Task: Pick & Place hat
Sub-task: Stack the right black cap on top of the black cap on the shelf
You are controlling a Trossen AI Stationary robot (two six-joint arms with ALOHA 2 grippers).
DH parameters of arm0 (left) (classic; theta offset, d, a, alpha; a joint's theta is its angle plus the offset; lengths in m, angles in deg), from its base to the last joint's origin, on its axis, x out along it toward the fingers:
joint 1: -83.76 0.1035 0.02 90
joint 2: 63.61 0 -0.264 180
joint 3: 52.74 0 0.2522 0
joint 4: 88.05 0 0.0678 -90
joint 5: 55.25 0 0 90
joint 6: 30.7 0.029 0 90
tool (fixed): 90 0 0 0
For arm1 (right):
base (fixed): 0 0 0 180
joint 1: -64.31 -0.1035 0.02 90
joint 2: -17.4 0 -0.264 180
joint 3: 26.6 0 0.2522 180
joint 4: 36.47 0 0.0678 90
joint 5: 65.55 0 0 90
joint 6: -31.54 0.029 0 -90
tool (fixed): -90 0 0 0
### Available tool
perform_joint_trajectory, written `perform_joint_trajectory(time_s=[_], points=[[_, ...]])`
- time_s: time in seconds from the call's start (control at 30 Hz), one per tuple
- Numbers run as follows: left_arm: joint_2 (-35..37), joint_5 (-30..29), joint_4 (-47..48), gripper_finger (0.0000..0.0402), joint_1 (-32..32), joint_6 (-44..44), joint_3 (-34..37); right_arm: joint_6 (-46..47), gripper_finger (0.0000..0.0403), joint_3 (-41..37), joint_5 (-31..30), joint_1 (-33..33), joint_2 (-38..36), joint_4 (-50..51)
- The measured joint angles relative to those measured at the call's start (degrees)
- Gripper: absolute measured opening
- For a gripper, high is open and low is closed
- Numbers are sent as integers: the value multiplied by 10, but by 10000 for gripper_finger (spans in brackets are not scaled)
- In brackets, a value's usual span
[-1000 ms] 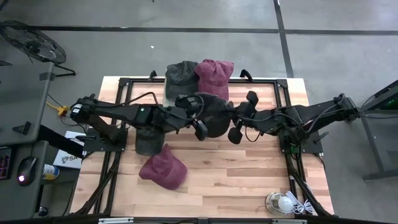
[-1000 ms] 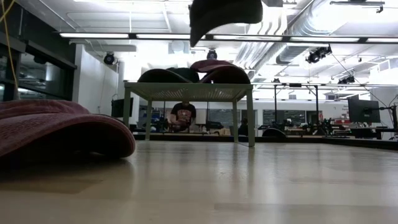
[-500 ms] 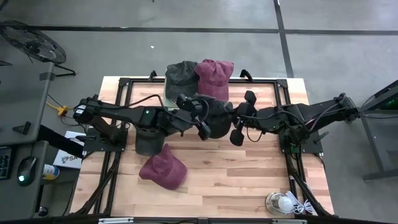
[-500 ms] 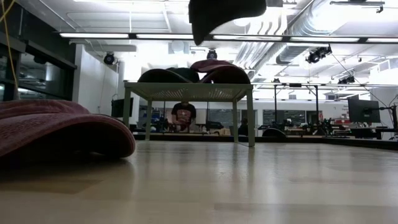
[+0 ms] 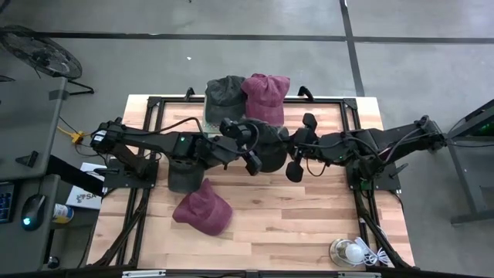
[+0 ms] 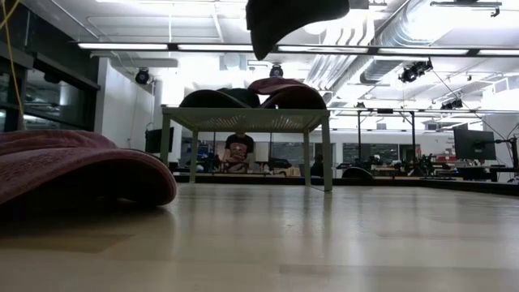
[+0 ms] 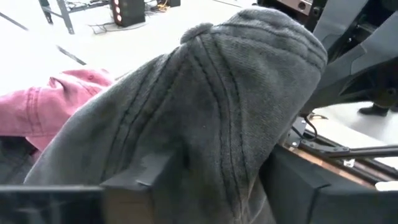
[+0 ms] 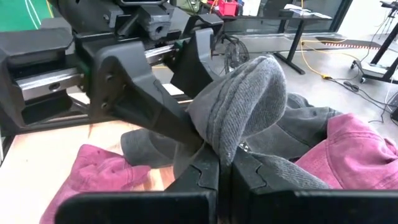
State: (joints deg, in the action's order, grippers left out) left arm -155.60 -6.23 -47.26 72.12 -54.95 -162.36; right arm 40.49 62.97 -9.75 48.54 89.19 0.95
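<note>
Held hat: a dark grey cap (image 5: 266,144) hangs in the air between the two grippers over the middle of the table (image 5: 309,224); in the low view it shows only as a dark shape at the top edge (image 6: 296,20), well clear of the wood.
Left gripper: (image 5: 247,147) closing on the cap's near side, its fingers (image 7: 140,177) still about half open around the grey cloth; the crown bulges out just beyond the fingertips.
Right gripper: (image 5: 297,150) pinched shut on the cap's opposite edge, a ridge of fabric (image 8: 242,109) standing up right between its closed fingers (image 8: 199,177).
Grey-green cap: (image 5: 224,93) rests on the raised rack past both grippers, touching the maroon one.
Maroon cap on rack: (image 5: 268,94) beside the grey-green cap, just beyond the held hat.
Dark cap on table: (image 5: 184,176) lies under the left arm, behind its gripper.
Maroon cap on table: (image 5: 203,210) lies nearer the front edge, well apart from both grippers.
Light bulb: (image 5: 351,252) sits at the table's front corner, on the right arm's side.
</note>
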Motion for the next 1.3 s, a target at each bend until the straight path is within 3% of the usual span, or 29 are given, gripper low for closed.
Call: perform_joint_trajectory(time_s=[0.3,0.73,0.87,1.1,1.3], points=[[0,0,-2,15,-1,-16,0,0,0,0,0,0,1,0],[0,17,1,5,0,-16,0,-2,9,0,26,0,1,0],[0,14,6,4,0,-16,1,15,46,0,32,0,0,0],[7,5,27,3,0,-18,1,59,144,0,41,0,-21,7],[46,-17,73,3,1,-71,1,113,199,0,41,0,-72,59]])
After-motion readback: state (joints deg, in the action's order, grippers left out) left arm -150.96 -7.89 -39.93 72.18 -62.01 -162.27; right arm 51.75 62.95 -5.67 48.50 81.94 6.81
